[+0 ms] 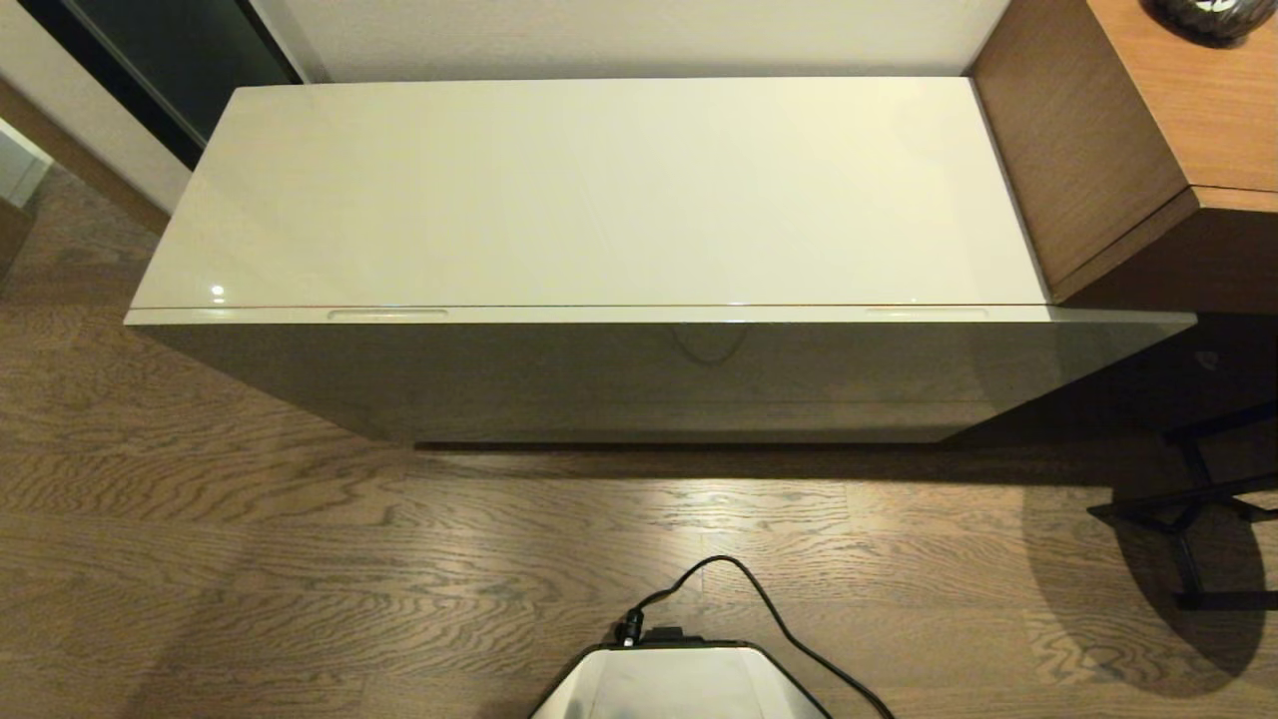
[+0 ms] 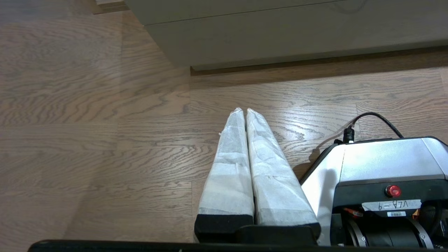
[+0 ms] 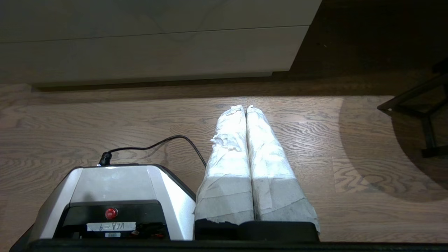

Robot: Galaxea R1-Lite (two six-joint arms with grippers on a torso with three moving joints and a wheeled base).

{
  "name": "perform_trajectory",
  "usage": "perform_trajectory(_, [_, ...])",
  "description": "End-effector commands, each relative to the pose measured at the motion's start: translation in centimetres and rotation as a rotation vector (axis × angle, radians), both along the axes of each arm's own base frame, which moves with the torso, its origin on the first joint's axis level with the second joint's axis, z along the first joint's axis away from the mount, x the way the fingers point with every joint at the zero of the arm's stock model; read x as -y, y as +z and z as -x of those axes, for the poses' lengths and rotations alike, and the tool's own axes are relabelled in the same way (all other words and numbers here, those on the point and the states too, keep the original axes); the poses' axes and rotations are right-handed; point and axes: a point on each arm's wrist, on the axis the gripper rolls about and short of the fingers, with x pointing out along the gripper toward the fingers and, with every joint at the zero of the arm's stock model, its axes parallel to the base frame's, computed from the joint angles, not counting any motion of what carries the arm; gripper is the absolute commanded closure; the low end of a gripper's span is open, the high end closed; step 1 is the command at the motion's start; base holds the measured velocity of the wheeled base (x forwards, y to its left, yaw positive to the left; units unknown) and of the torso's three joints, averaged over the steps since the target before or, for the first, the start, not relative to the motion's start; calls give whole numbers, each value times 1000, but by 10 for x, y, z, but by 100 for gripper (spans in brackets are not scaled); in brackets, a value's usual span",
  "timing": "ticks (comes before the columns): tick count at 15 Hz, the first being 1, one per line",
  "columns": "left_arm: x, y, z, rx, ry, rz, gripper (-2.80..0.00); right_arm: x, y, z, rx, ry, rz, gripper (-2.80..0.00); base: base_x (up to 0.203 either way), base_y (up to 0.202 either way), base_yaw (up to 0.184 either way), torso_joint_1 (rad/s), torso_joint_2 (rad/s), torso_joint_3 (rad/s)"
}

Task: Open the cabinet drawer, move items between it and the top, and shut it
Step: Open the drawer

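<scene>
The glossy cream-white top of the low cabinet lies bare. Below its front edge the cabinet drawer is pushed in, showing two slim oblong slots along its lip. The tissue pack and the slippers are hidden or out of view. My left gripper hangs low over the wooden floor beside the robot base, its white-wrapped fingers pressed together and empty. My right gripper is parked the same way on the other side of the base, shut and empty. Neither gripper shows in the head view.
A brown wooden desk stands against the cabinet's right end, with a dark object on it. A black metal frame stands on the floor at the right. The robot base with a black cable is in front.
</scene>
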Motion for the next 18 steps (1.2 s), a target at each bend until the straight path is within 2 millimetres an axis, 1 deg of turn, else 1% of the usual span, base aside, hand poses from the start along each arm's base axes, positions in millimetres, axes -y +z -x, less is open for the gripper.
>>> perform_trajectory(1, [0,1,-2,-30,-1,-1,0,0,-1,2,23,1,-1,0,0,0,0,0,0,0])
perform_trajectory(3, [0,2,-7,-89,-1,0,0,0,-1,2,23,0,-1,0,0,0,0,0,0,0])
perform_trajectory(6, [0,2,-7,-82,3,9,0,0,-1,2,23,0,-1,0,0,0,0,0,0,0])
perform_trajectory(7, [0,3,-6,-82,7,45,0,0,-1,2,23,0,-1,0,0,0,0,0,0,0])
perform_trajectory(11, [0,3,-5,-88,-4,28,0,0,-1,2,23,0,-1,0,0,0,0,0,0,0])
perform_trajectory(13, [0,2,3,-96,-4,25,0,0,-1,2,23,0,-1,0,0,0,0,0,0,0])
perform_trajectory(14, [0,1,8,-132,-2,23,0,0,-1,2,23,0,-1,0,0,0,0,0,0,0])
perform_trajectory(16, [0,2,11,-157,13,69,0,0,-1,2,23,0,-1,0,0,0,0,0,0,0])
perform_trajectory(17, [0,9,13,-133,19,40,0,0,-1,2,23,1,-1,0,0,0,0,0,0,0])
perform_trajectory(18, [0,25,15,-112,26,21,0,0,-1,2,23,1,-1,0,0,0,0,0,0,0])
